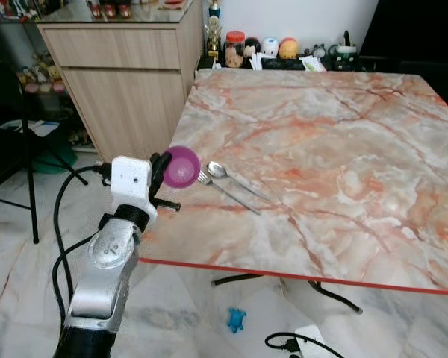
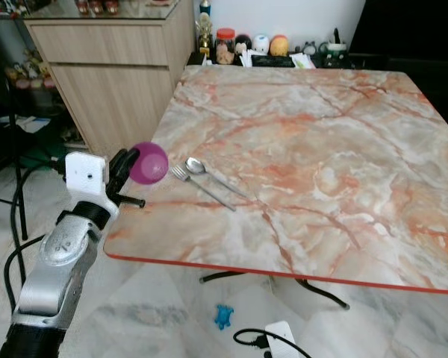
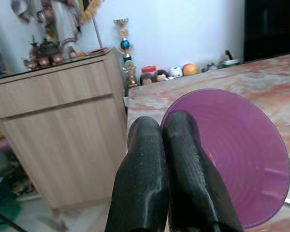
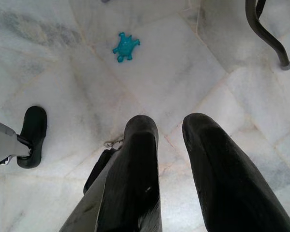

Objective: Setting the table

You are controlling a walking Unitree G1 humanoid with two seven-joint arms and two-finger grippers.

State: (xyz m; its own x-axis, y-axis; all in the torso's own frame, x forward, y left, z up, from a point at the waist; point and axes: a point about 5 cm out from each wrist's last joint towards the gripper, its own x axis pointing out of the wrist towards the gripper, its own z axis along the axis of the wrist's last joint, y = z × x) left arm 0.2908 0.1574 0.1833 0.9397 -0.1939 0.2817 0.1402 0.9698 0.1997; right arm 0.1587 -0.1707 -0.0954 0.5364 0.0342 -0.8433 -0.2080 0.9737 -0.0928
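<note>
Bowl [image 1: 182, 166], purple plastic, likely light, stiff and slick, rides tilted in the left hand [image 3: 171, 145], fingers clenched on its rim, over the marble surface [image 1: 336, 156] edge beside fork [image 1: 222, 189] and spoon [image 1: 225, 174]; right hand [image 4: 171, 145] hangs released above the floor.

Head stereo pair looks forward-down over pink-veined marble table [image 1: 336, 149]. Left wrist camera faces along table, close behind translucent purple plastic bowl [image 3: 241, 154]. Right wrist camera faces pale marble floor [image 4: 174, 72], sharing small blue toy [image 4: 125, 46].
</note>
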